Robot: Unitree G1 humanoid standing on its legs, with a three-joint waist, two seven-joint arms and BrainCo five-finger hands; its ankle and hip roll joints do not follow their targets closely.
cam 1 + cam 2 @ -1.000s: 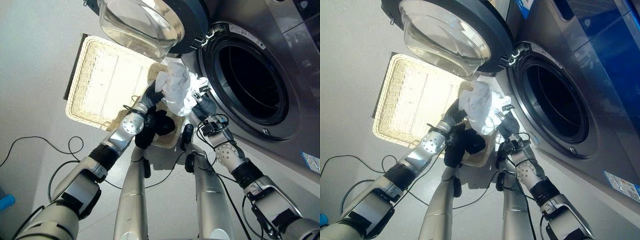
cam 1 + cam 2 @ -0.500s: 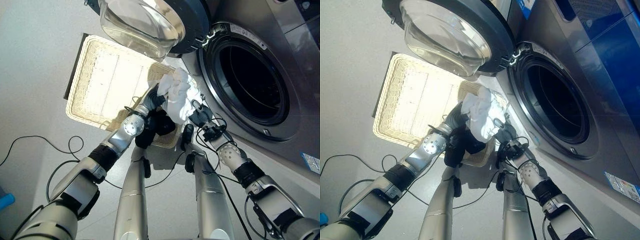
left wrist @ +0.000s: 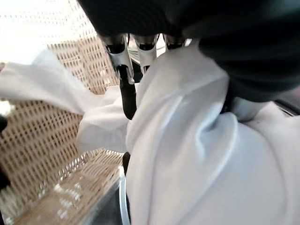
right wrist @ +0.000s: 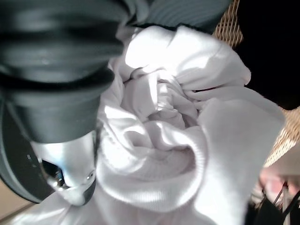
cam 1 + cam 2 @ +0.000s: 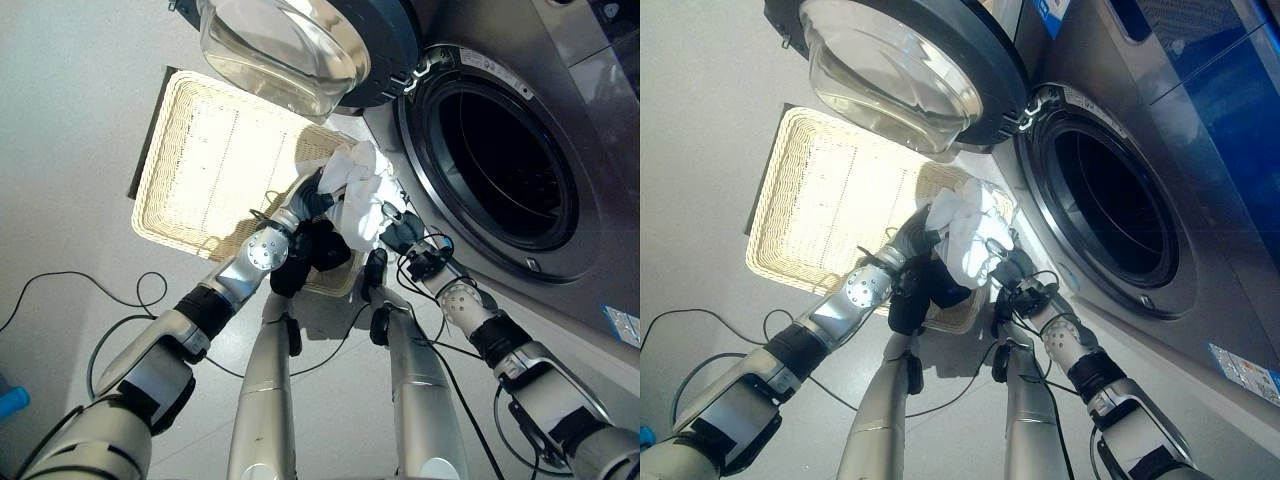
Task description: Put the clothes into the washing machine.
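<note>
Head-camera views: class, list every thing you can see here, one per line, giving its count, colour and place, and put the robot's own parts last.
Garment: one, white, bunched, held up between both hands over the basket's corner nearest the washer.
Dark garment: one, black, lying in that same basket corner, below the white one.
Basket: one, pale wicker, on the floor beside the washer.
Washer: one, silver-grey front loader, drum opening dark.
Door: one, dark rim with clear glass bowl, swung open above the basket.
Floor: grey.
Left hand: fingers curled into the white garment.
Right hand: pressed against the garment's other side; fingers spread open.
</note>
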